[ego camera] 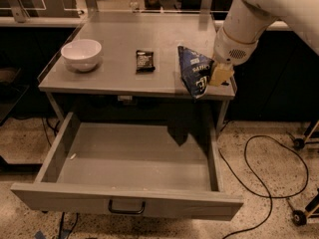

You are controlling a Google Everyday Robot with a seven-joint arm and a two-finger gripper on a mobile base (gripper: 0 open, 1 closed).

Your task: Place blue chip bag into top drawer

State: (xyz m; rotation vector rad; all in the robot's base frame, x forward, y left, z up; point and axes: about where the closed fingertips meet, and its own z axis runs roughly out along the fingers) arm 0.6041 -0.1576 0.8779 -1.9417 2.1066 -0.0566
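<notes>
The blue chip bag (195, 70) hangs in the air over the front right edge of the grey table (114, 78), its lower tip past the table's front edge. My gripper (218, 73) is shut on the bag's right side, at the end of the white arm that comes in from the upper right. The top drawer (124, 203) stands pulled wide open below the table, its inside bare, with a dark pull handle (126, 208) at the middle of its front panel. The bag is above the drawer's back right part.
A white bowl (81, 54) sits on the table's left side. A small black wrapped bar (144, 60) lies near the table's middle. A black cable (269, 173) loops on the floor to the right. Wheeled legs (301, 143) stand at the far right.
</notes>
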